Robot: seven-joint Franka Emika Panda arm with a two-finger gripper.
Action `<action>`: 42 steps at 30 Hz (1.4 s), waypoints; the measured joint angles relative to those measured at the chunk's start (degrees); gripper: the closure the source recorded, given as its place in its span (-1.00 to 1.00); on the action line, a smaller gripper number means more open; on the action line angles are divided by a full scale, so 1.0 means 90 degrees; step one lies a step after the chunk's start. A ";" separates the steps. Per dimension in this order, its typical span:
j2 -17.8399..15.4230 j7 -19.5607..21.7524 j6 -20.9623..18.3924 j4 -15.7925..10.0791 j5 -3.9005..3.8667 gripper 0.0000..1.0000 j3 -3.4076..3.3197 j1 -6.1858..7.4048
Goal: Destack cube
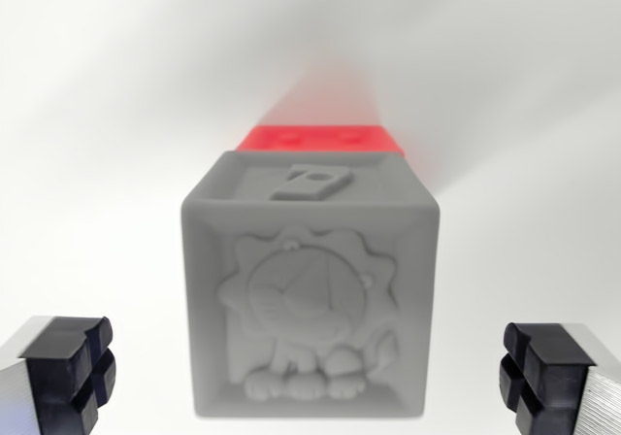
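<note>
Wrist view shows the gripper (310, 377) spread wide and empty, flanking the grey lion-embossed rubber cube (310, 304) atop the red block (322, 139); an off-centre squeeze could topple both.

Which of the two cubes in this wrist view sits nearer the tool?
The grey cube, with a raised lion on its facing side, is nearer, between the open tool's fingers. The red cube shows only behind it.

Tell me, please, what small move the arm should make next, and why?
Probably advance the open pincer until its black pads flank the grey lion-embossed cube, then close. The pads sit apart on either side of the cube, touching nothing, with the red block behind it.
</note>
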 joint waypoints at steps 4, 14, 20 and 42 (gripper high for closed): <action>0.0152 0.0017 0.0156 0.0002 -0.0029 -1.00 -0.0025 0.0019; 0.0473 0.0054 0.0439 0.0035 -0.0073 -1.00 -0.0075 0.0059; 0.0550 0.0057 0.0513 0.0045 -0.0077 -1.00 -0.0100 0.0082; 0.0560 0.0058 0.0530 0.0051 -0.0077 1.00 -0.0108 0.0089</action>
